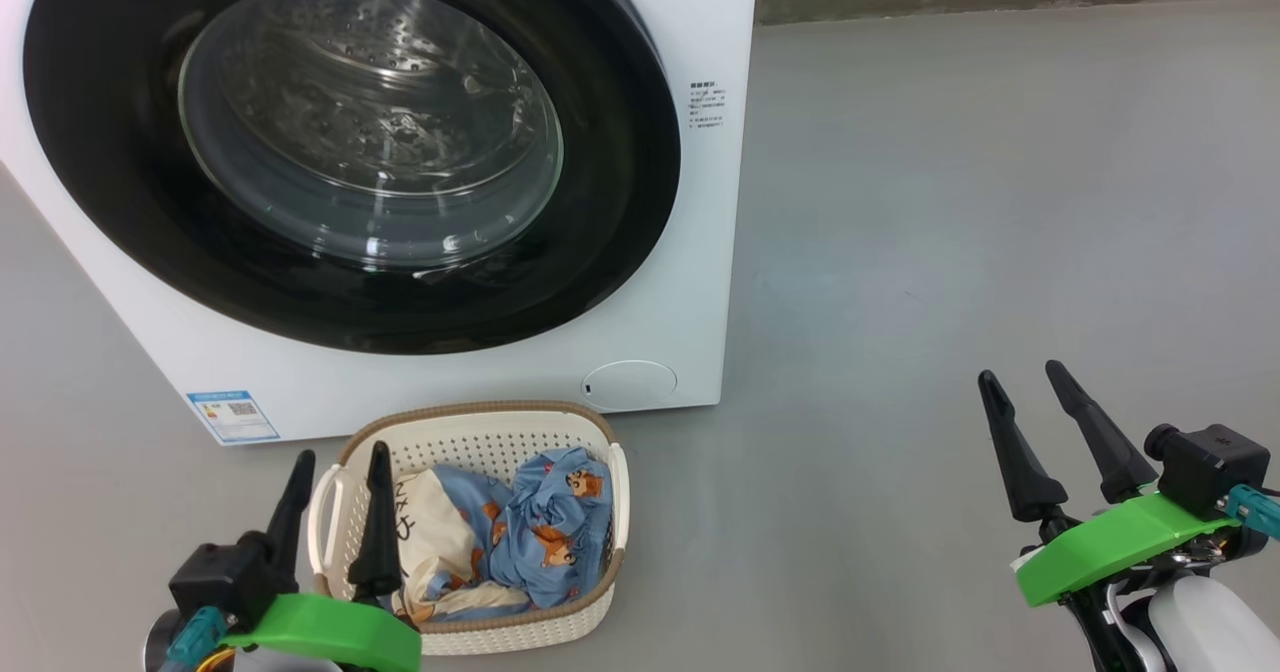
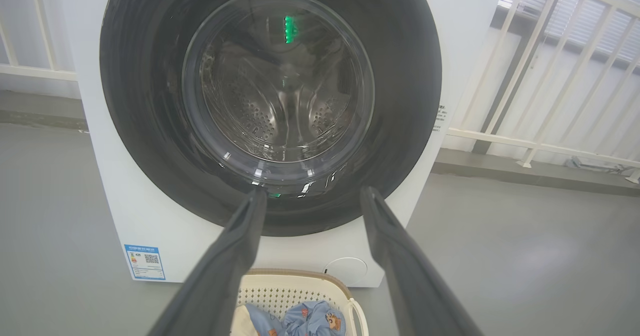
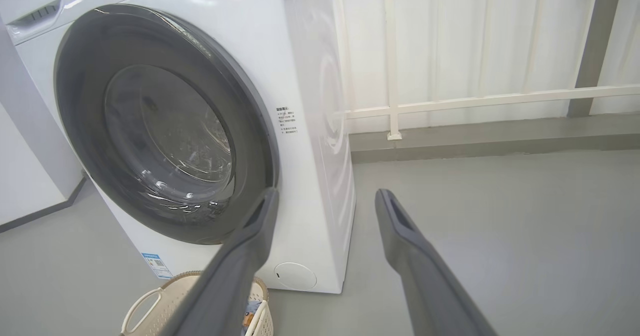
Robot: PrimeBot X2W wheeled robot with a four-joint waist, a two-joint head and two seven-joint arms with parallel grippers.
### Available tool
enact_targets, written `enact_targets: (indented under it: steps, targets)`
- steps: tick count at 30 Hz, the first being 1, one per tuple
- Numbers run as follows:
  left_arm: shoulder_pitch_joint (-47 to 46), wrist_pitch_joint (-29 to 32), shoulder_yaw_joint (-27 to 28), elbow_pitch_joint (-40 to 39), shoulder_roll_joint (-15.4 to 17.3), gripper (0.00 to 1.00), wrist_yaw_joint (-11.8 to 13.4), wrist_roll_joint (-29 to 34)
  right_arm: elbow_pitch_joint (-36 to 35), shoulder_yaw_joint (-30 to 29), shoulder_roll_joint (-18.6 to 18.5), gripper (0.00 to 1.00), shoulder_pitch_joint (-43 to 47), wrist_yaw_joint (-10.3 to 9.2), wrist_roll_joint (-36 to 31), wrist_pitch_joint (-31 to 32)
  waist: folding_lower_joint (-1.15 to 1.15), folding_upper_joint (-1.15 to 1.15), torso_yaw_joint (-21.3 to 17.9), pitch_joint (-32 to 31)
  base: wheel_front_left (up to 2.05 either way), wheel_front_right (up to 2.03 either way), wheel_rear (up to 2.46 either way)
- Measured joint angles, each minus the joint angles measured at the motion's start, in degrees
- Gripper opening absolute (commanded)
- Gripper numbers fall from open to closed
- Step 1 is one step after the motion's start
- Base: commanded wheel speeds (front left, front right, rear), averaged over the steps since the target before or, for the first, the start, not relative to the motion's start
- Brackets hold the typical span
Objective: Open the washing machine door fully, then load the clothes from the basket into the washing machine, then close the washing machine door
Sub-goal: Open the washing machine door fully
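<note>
- Here, nearest the camera, two grippers. The left gripper [image 1: 342,452], lower left of the head view, has its two dark fingers spread wide and holds nothing. The right gripper [image 1: 1020,372], lower right, is likewise spread wide and empty, over bare floor [image 1: 950,202].
- One basket [image 1: 470,410], bottom centre-left, standing on the floor. The left gripper's fingers overlap its left handle and rim in the picture; whether they touch it cannot be told. The right gripper is well apart from it, across the frame.
- One heap of the clothes [image 1: 540,522], crumpled inside the basket, just right of the left gripper's inner finger; the number of garments cannot be told.
- One washing machine [image 1: 700,252], upper left, just behind the basket, with one blue label [image 1: 232,415] at its lower left corner and one round flap [image 1: 630,384] at its lower right.
- One washing machine door [image 1: 600,202], shut flush against the front; its glass shows the steel drum [image 2: 280,111]. In the left wrist view the door lies beyond the fingertips, apart from them.
- One white railing [image 3: 450,101], farthest, upper right of the right wrist view.
</note>
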Motion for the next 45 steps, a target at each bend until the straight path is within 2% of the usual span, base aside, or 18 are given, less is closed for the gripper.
enact_targets:
  steps: [15,28,29,31,32,33,36,40,45]
  targets:
    - [0.0,0.0,-0.1,0.3,0.0,1.00,0.1,1.0,1.3,-1.2,-0.9,1.00,-1.1,0.00,0.0,0.0,0.00,0.00,0.6,0.6,0.00,0.00,0.00]
    - [0.0,0.0,-0.6,-0.7,0.0,1.00,0.2,1.9,3.2,-0.9,-3.1,1.00,-6.7,0.00,2.1,0.0,0.00,0.00,1.7,3.2,0.00,0.00,0.00]
    - [0.0,0.0,-0.6,-1.0,0.0,1.00,0.6,2.2,3.4,-0.8,-3.4,0.92,-7.3,0.00,2.4,0.0,0.00,0.00,1.8,3.5,0.00,0.00,0.00]
    - [-0.2,0.0,-0.7,-1.6,0.0,1.00,0.7,2.8,4.0,-0.4,-4.1,0.47,-8.7,0.00,3.4,0.0,0.00,0.00,2.1,4.3,0.00,0.00,0.00]
    - [-0.3,0.0,-0.8,-1.9,0.0,1.00,1.0,2.9,4.3,-0.1,-4.5,0.28,-9.4,0.00,4.0,0.0,0.00,0.00,2.2,4.7,0.00,0.00,0.00]
    - [-0.5,0.0,-0.9,-2.3,0.0,1.00,1.2,2.9,4.5,0.3,-5.0,0.00,-10.1,0.00,4.3,0.0,0.00,0.00,2.4,5.1,0.00,0.00,0.00]
    - [-1.2,0.0,-1.2,-3.1,-0.1,1.00,1.2,2.9,4.9,1.4,-6.0,0.00,-12.4,0.00,5.8,0.0,0.00,0.00,2.9,6.4,0.00,0.00,0.00]
    - [-1.6,0.0,-1.7,-4.0,-0.2,1.00,1.6,2.9,5.9,2.7,-6.7,0.00,-16.4,0.00,16.9,0.0,0.00,0.00,4.2,8.5,0.00,0.00,0.00]
    - [-2.4,0.0,-2.1,-4.8,-0.3,1.00,2.1,2.9,6.2,5.9,-9.6,0.00,-21.5,0.00,28.1,1.7,0.00,0.00,5.6,10.3,0.00,0.00,0.00]
